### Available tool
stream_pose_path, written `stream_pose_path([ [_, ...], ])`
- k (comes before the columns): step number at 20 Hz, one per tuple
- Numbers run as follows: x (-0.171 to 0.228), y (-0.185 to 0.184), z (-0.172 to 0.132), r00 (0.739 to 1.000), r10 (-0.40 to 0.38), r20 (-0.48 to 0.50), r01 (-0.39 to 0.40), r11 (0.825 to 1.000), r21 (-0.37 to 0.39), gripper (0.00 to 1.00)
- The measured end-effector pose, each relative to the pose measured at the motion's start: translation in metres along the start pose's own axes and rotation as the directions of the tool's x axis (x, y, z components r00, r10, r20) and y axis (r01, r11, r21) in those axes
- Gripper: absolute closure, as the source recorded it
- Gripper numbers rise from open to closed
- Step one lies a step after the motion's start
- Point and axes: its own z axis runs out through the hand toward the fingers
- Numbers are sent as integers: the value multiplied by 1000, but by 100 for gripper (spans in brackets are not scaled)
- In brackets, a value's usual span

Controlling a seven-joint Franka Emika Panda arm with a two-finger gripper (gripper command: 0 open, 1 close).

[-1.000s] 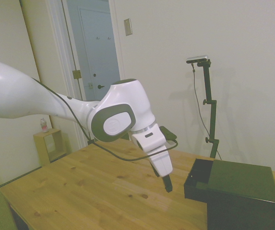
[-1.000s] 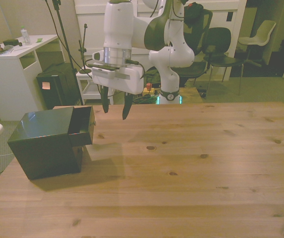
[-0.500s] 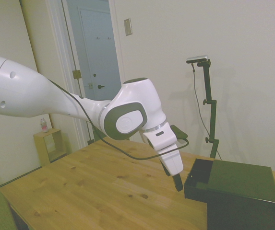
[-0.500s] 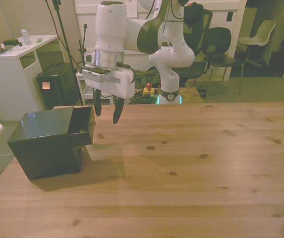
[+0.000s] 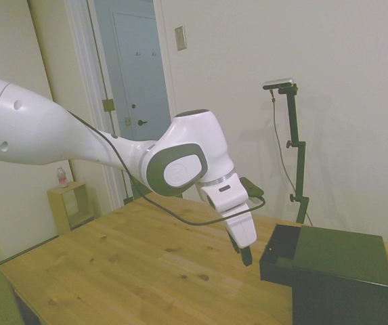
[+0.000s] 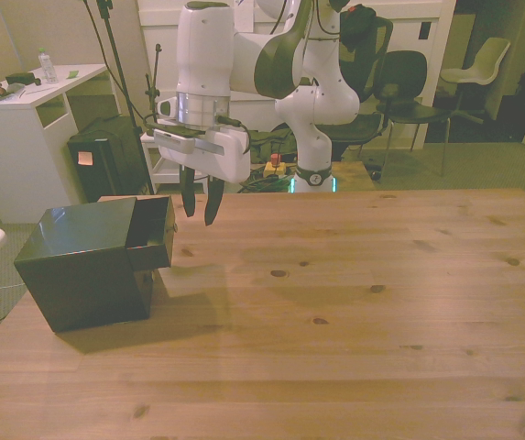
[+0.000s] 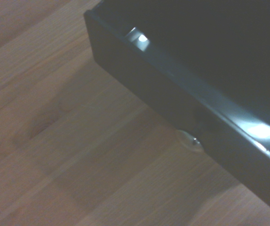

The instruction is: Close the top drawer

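— What has changed since half a second ago?

— My pincer (image 6: 200,205) has drawn its fingers closer together; half a second back they stood wider. A second ago I was further toward the front view's right, so I have come nearer the drawer.

— How is your arm set?

— My forearm reaches down over the table (image 6: 354,302), wrist bent, fingers pointing at the wood. In the side view my pincer (image 5: 246,256) hangs above the boards, touching nothing.

— And the fingers?

— Still a fairly wide gap between them, and nothing held.

— Where is the top drawer?

— In the front view the top drawer (image 6: 153,234) lies at about eight o'clock from my fingertips, just beside them but apart. It is pulled out of the cabinet (image 6: 83,270), its front panel facing me. In the side view the top drawer (image 5: 279,256) sits at three o'clock from my pincer, near.

— The wrist camera?

— It shows the top drawer (image 7: 182,108) as a dark front edge above wood, with a small pale knob (image 7: 191,141) under it.
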Motion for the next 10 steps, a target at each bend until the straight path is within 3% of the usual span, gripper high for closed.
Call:
stream_pose_path([
  [10,19,3,1,999,40,7,-40,999,-25,100],
])
